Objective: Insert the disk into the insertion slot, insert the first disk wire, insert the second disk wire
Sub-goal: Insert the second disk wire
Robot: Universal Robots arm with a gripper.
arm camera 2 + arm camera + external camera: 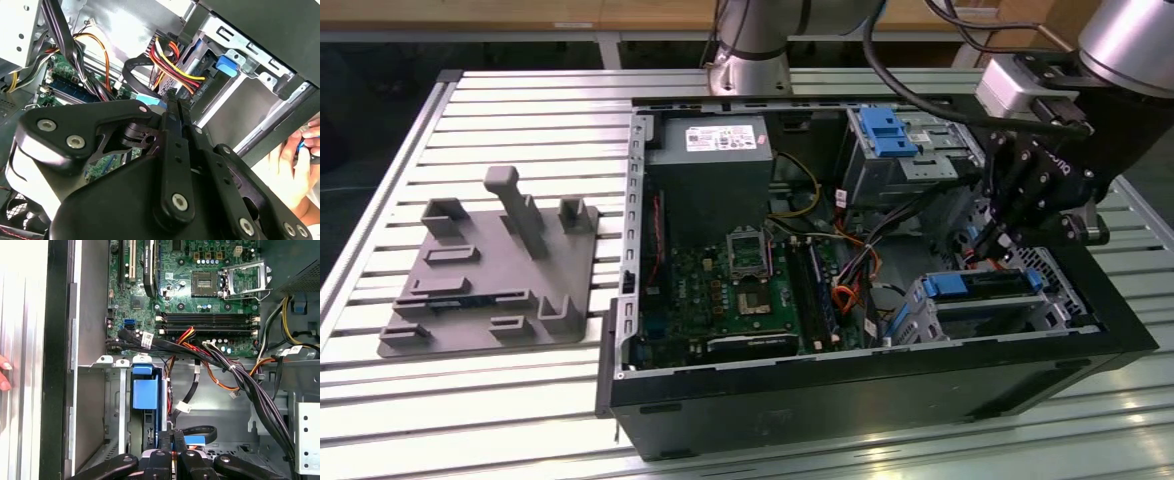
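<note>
- The disk (983,284), in its bright blue carrier frame, sits seated inside the insertion slot, toward the exterior view's right of the open case.
- The insertion slot (947,322) is a low silver perforated metal cage, near the case's front corner.

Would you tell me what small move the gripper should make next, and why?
Probably ease the gripper toward the disk: the disk already sits in its metal cage, and the gripper is holding the black wire, which seems not yet plugged in.
</note>
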